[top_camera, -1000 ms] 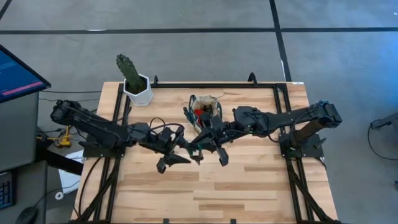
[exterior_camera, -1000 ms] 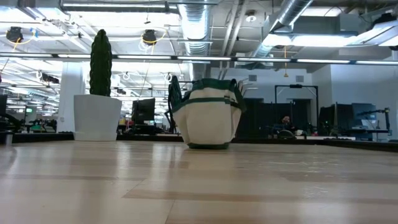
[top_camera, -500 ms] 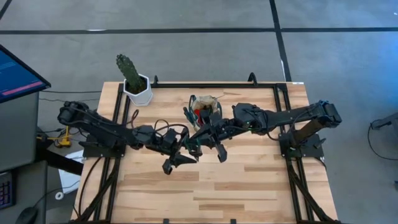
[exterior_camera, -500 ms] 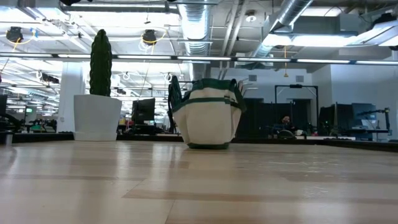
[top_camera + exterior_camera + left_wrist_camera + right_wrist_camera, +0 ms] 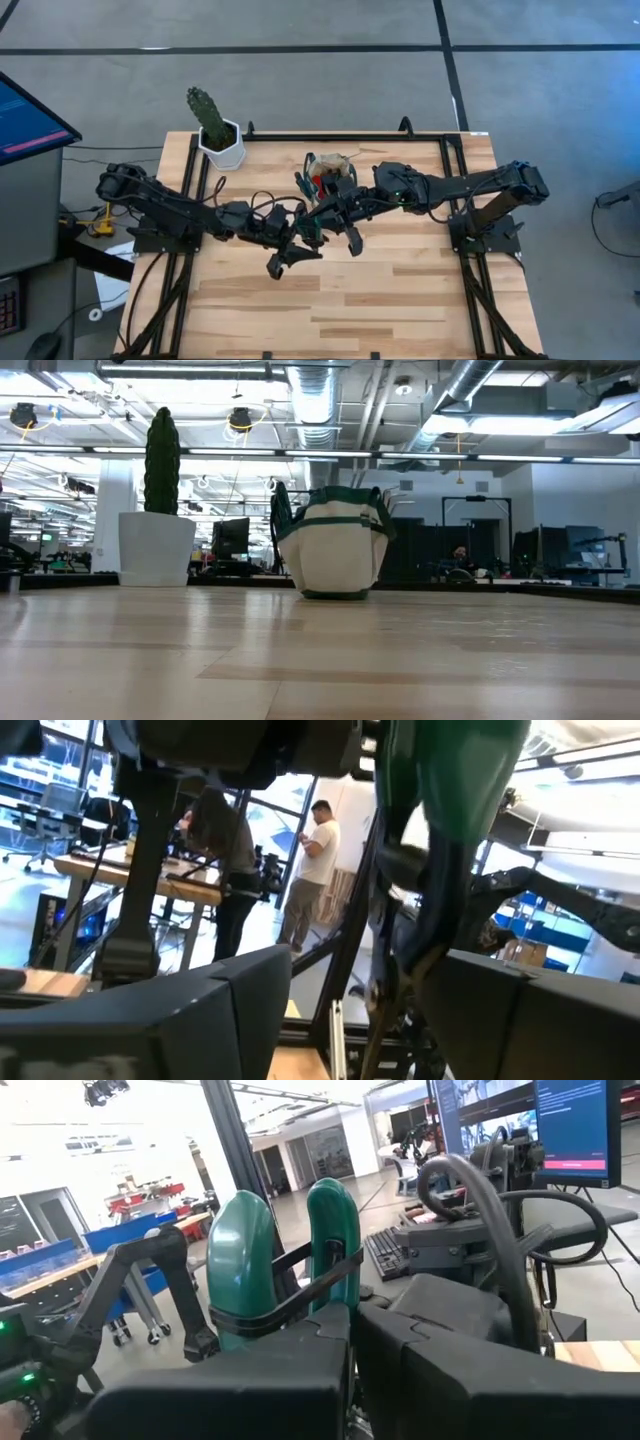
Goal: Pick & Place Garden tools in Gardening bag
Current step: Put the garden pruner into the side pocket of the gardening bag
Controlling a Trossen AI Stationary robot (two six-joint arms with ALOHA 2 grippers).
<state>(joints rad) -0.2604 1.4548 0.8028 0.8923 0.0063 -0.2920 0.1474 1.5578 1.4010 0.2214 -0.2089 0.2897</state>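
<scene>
The right hand is clamped on the green-handled pruning shears, held above the middle of the tabletop, just in front of the gardening bag (red and dark tools already poke from it). The left hand hovers beside it; I cannot tell its grip.

A light wooden table made of long planks holds two things. A small beige canvas bag with dark green trim stands on it near the far edge. A white pot with a tall green cactus stands well apart from the bag, at the far corner.
</scene>
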